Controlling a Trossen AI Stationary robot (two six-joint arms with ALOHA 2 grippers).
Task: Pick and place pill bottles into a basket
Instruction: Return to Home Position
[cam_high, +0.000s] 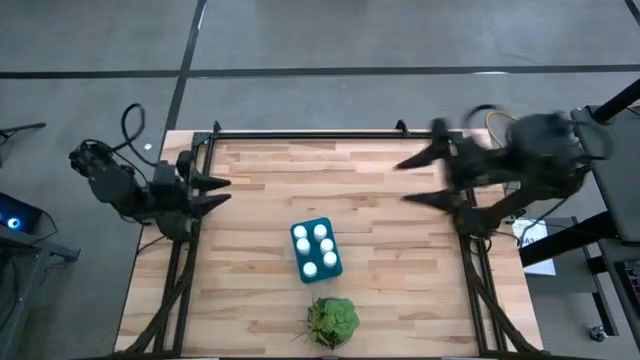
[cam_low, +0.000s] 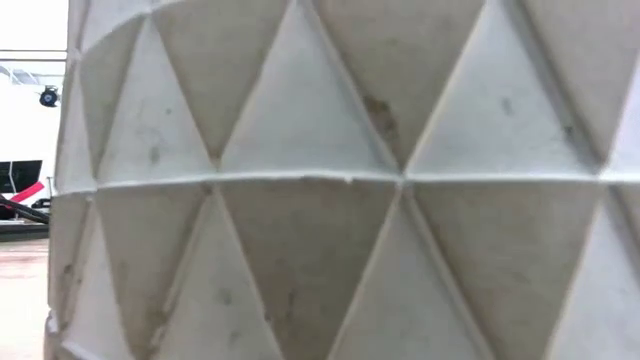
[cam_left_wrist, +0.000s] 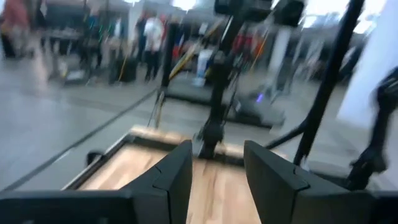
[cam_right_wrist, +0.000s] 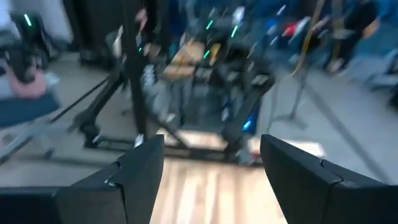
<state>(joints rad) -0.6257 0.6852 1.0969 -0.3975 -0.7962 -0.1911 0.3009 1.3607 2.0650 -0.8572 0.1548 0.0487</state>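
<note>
The teal basket (cam_high: 302, 267) stands at the table's middle. Several white-capped pill bottles (cam_high: 323, 244) stand upright inside it. My left gripper (cam_high: 226, 191) hovers at the table's left edge, level, pointing right, its fingers a narrow gap apart with nothing between them (cam_left_wrist: 217, 180). My right gripper (cam_high: 404, 181) hangs high over the table's far right part. It is blurred, points left and stands partly open and empty (cam_right_wrist: 211, 180). Both grippers are well away from the basket.
A leafy green plant (cam_high: 332, 320) stands near the table's front edge, just in front of the basket. Its white faceted pot (cam_low: 330, 200) fills the low view. Black frame rails (cam_high: 300, 133) run along the far and side edges. People stand in the room beyond.
</note>
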